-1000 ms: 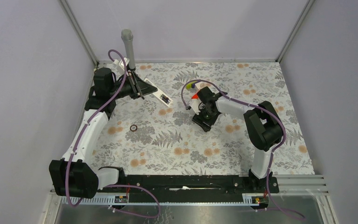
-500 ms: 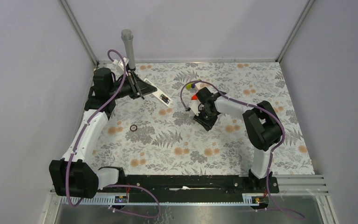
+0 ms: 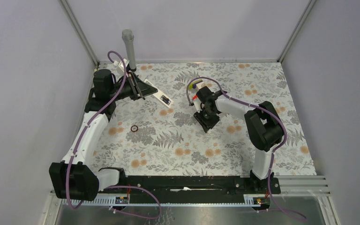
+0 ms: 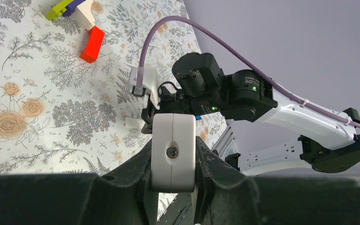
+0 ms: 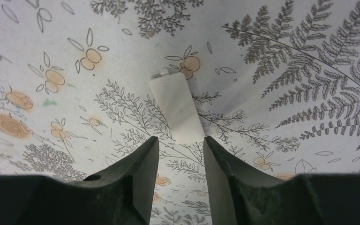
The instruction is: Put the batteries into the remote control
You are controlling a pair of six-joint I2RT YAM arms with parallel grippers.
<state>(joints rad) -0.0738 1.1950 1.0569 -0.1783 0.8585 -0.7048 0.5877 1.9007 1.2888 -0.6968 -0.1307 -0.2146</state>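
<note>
The remote control (image 3: 164,98), a slim white bar, is held off the table at the back left with my left gripper (image 3: 143,90) shut on it. The left wrist view shows its white end (image 4: 173,152) with a screw, clamped between the black fingers of that gripper (image 4: 173,157). My right gripper (image 3: 204,120) points down at the table near the middle, open (image 5: 180,140). A flat white piece (image 5: 176,109) lies on the cloth just beyond its fingertips, its near end level with them, untouched. Dark batteries show in the remote's open compartment.
Red, white, yellow and blue blocks (image 3: 194,86) lie just behind the right gripper. A small dark ring (image 3: 134,128) rests on the floral cloth left of centre. A grey post (image 3: 129,47) stands at the back left corner. Walls enclose the table.
The right wrist has shifted slightly over the same spot and its cable has swung. The left arm and the remote have not moved.
</note>
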